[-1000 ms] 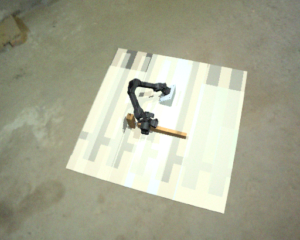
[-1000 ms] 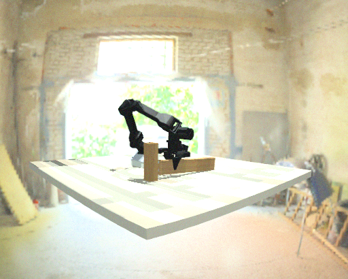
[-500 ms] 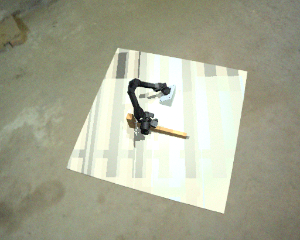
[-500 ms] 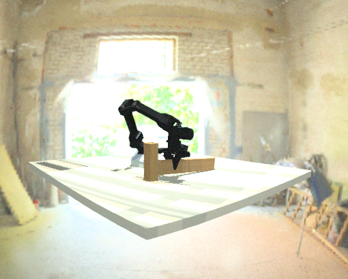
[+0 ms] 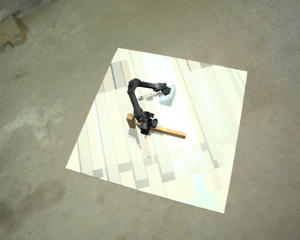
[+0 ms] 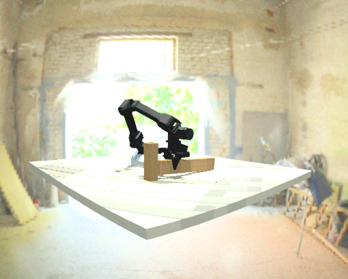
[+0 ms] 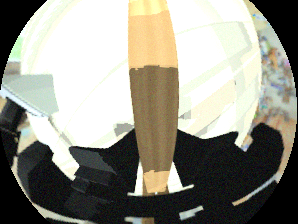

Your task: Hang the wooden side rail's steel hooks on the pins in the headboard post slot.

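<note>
My gripper (image 6: 175, 162) was clenched on the side rail (image 6: 192, 165), whose long axis ran right from the headboard post (image 6: 151, 160) at its left end.

One wooden rail (image 6: 189, 165), one headboard post (image 6: 151, 161), one arm (image 6: 148, 117), one table (image 6: 179, 218).

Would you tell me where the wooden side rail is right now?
In the exterior view, the rail runs right from the post, clamped by the gripper near the post.

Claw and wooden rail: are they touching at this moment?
Touching. The wrist view shows the rail running down between the claw fingers; the exterior view shows the claw clamped over the rail near the post.
</note>
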{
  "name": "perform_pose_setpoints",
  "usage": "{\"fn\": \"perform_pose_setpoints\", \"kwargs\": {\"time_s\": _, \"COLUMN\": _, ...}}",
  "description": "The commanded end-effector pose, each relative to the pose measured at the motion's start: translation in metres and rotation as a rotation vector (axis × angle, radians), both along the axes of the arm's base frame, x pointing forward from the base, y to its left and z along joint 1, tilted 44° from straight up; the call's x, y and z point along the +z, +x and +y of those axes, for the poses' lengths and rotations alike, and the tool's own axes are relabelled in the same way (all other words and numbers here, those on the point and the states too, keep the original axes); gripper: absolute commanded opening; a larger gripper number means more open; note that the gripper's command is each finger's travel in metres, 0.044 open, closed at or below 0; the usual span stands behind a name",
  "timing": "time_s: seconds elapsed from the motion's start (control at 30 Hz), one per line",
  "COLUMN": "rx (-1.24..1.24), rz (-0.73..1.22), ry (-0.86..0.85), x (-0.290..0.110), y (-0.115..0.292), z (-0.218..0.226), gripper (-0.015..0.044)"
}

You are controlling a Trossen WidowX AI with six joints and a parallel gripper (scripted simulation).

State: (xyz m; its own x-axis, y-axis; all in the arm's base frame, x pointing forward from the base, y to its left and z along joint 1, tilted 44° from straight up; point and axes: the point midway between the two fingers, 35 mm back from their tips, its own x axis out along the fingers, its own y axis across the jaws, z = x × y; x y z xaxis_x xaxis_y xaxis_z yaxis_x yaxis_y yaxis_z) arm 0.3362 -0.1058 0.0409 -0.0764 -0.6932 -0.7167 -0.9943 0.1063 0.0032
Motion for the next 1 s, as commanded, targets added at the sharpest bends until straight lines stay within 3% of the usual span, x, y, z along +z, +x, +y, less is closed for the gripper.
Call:
{"fn": "perform_pose_setpoints", "kwargs": {"time_s": 0.0, "rx": 0.008, "rz": -0.003, "ry": -0.002, "x": 0.0035, "y": 0.0026, "z": 0.0006, "gripper": 0.0}}
{"fn": "perform_pose_setpoints", "kwargs": {"time_s": 0.97, "rx": 0.008, "rz": -0.003, "ry": -0.002, "x": 0.0051, "y": 0.0005, "z": -0.0022, "gripper": 0.0}}
